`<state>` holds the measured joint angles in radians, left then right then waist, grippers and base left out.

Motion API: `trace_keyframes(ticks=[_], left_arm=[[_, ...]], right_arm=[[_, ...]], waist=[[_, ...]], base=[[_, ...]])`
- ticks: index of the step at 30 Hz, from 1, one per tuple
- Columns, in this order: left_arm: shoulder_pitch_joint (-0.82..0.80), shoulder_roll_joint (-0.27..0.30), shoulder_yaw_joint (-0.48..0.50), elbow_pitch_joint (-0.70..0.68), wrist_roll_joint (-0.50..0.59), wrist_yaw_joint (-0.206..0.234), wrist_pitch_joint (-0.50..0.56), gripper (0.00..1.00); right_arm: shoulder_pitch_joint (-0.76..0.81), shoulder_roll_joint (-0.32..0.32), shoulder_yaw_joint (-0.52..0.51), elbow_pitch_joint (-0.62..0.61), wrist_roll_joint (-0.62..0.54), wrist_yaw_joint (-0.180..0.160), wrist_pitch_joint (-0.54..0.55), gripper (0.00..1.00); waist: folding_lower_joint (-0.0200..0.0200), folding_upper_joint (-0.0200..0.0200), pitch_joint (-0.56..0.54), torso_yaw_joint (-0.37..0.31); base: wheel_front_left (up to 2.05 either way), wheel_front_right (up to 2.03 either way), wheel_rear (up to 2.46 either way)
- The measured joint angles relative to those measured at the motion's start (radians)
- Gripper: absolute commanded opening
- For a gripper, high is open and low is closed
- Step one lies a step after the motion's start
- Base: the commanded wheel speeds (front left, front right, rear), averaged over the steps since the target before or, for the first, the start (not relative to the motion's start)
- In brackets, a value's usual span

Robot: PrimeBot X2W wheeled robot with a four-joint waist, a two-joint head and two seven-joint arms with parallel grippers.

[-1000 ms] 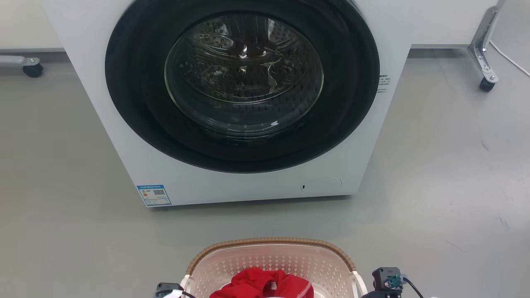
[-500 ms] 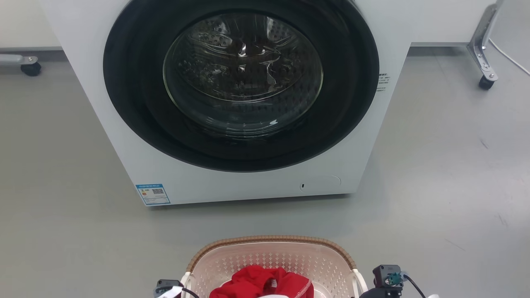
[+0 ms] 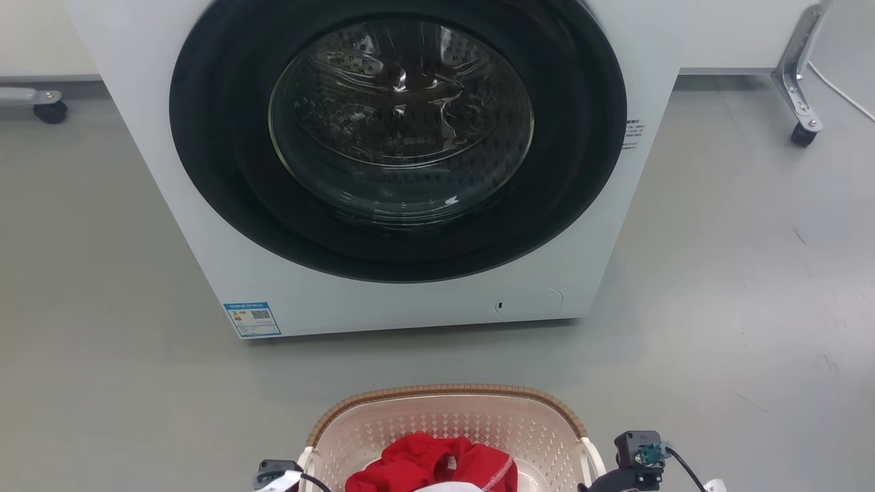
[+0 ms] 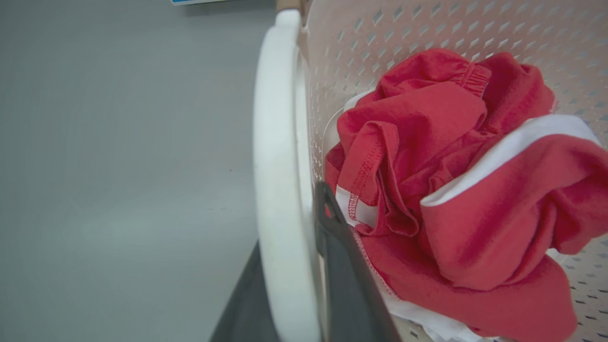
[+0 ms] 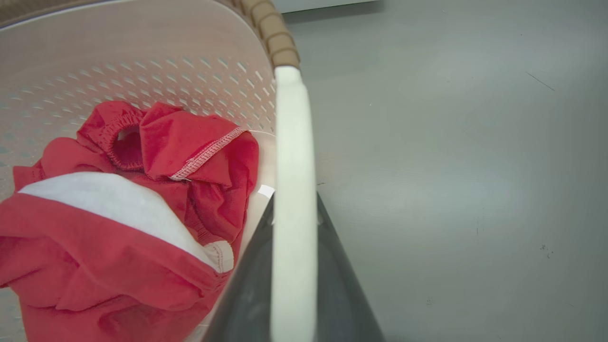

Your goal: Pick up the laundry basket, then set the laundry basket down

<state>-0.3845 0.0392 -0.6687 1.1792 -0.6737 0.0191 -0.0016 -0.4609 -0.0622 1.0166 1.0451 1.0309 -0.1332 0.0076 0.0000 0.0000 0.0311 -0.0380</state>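
- room: plain grey floor (image 3: 102, 273); a white front-loading washer (image 3: 383, 304) stands at the far side, its round glass door (image 3: 400, 123) shut and facing the robot. a castor (image 3: 51, 111) sits by the far left wall, a metal wheeled leg (image 3: 796, 82) at the far right.
- left gripper (image 4: 289, 223): dark fingers (image 4: 332, 247) sit one on each side of the white left handle (image 4: 278, 142), pressed against it; judged clamped on the handle.
- laundry basket (image 3: 444, 420): near side of the floor, directly before the washer and well apart from it, held between the two arms. a red garment with white trim (image 3: 431, 465) lies loosely bunched inside.
- right gripper (image 5: 294, 213): fingers (image 5: 335, 266) straddle the white right handle (image 5: 294, 142) tightly; judged closed on it.
- progress: both handles are gripped, so the grasp looks complete. whether the base is clear of the floor cannot be told. any lift not yet made and the set-down remain.
- orientation: basket upright, mouth up, brown rim (image 3: 444, 391) about level. long axis runs left to right from handle to handle, roughly parallel with the washer front; one long wall faces the washer.
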Motion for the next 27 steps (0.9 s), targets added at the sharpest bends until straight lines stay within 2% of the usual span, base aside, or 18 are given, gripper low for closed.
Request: trace_keyframes(ticks=[19,27], left_arm=[[-0.003,0.001,-0.021,0.0,-0.013,0.008,-0.001,0.0],[-0.078,0.001,-0.02,-0.001,-0.013,0.016,-0.006,0.0]], right_arm=[[-0.007,0.0,0.031,0.006,0.029,0.0,-0.01,0.0],[-0.09,-0.001,0.032,0.019,0.034,0.0,-0.023,0.0]], waist=[[0.0,0.0,0.017,0.0],[0.0,0.0,0.07,0.001]], base=[[0.0,0.0,0.0],[0.0,0.0,0.0]])
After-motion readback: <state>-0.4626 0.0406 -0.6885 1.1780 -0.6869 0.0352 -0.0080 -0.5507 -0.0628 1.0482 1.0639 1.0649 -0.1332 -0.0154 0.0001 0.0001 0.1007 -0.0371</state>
